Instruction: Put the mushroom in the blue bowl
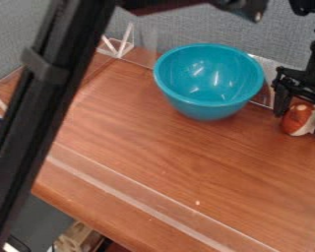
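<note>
A dark, blurred arm link (48, 118) crosses the near left of the view diagonally, from the bottom left edge up toward the top centre; it hides much of the left side of the scene. The wooden table (160, 167) fills the near and middle ground; a clear low wall (147, 202) runs along its near edge. The blue bowl (209, 81) stands upright toward the far side of the table, right of centre; its interior shows nothing inside. At the right edge, just beside the bowl, the gripper (299, 98) hangs pointing downward with its black fingers (283, 96) spread wide; the mushroom (299, 116) lies on its side on the table between and just below them, reddish-brown cap visible; the fingers straddle it without closing on it, and whether they touch it cannot be told. A clear triangular bracket (118, 44) stands at the far edge, left of the bowl.
</note>
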Controlling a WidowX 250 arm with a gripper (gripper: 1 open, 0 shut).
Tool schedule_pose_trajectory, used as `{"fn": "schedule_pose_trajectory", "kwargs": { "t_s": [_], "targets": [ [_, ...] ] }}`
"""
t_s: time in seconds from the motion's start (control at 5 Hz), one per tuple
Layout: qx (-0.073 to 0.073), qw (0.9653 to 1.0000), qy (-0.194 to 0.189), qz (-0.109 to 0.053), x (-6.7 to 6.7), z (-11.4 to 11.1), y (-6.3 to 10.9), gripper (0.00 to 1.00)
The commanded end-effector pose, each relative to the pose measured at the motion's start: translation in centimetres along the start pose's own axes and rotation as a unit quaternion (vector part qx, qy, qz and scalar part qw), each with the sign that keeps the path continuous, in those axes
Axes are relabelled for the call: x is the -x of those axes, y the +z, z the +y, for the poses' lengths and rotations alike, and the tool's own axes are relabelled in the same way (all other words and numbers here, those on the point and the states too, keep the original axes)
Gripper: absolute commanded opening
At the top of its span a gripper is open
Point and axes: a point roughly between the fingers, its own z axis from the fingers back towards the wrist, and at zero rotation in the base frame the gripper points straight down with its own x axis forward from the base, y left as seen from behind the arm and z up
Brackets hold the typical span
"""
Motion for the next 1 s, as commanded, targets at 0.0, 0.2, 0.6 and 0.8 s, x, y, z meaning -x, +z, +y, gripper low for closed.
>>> {"fn": "schedule_pose_trajectory", "kwargs": {
  "t_s": [0.0,0.2,0.6,0.8],
  "targets": [
    [0.004,0.9994,-0.011,-0.034,-1.6,-1.3,1.6,1.00],
    [0.005,0.9994,-0.011,-0.031,-2.1,-1.8,0.7,1.00],
    [0.006,0.9996,-0.014,-0.024,-1.5,-2.0,0.1,0.00],
    [0.004,0.9997,-0.016,-0.018,-1.1,-1.8,0.1,0.00]
  ]
}}
